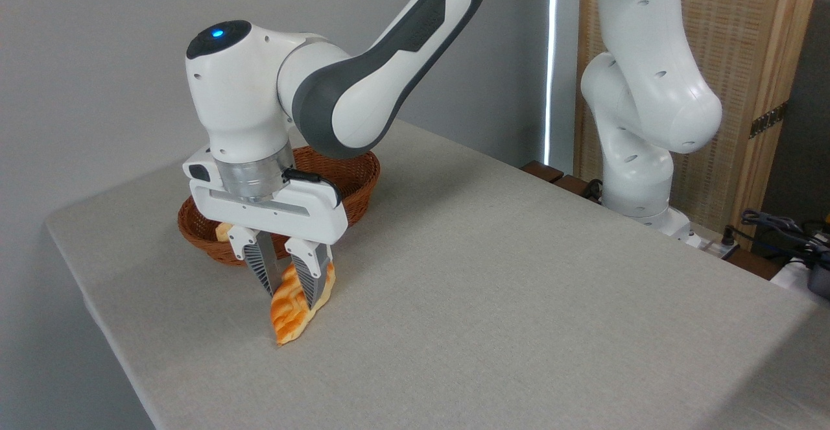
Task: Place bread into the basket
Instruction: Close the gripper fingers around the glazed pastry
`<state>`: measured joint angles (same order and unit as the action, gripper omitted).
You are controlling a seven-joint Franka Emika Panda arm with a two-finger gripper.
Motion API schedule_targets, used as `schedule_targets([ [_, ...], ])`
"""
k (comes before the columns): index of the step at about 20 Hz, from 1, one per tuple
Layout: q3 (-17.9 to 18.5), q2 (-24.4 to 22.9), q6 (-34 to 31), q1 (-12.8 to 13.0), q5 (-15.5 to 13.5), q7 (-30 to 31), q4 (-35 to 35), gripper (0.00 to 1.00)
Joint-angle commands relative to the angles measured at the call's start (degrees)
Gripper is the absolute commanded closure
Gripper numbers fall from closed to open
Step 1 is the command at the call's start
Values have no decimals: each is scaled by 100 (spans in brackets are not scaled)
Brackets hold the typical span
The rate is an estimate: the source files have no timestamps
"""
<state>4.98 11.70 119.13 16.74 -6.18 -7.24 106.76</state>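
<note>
Lattice-scored bread (292,313): lying on the grey table (519,287), in front of the wicker basket (363,183). Gripper (290,296): jaws narrowed, pinching the bread's upper half.

Bread (290,313): leaf-shaped pastry, glossy orange-brown with pale lattice scoring, lying lengthwise on the table, towards the front-left edge. Basket (360,187): reddish-brown oval wicker, shallow, upright near the table's far-left corner, just behind the bread.
</note>
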Motion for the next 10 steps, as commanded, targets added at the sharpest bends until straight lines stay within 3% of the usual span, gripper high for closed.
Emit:
schedule_targets([
  [1, 11, -28, 14, 14, -14, -5, 20, 58],
  [10, 55, -116, -127, 14, -14, -172, -59, 58],
])
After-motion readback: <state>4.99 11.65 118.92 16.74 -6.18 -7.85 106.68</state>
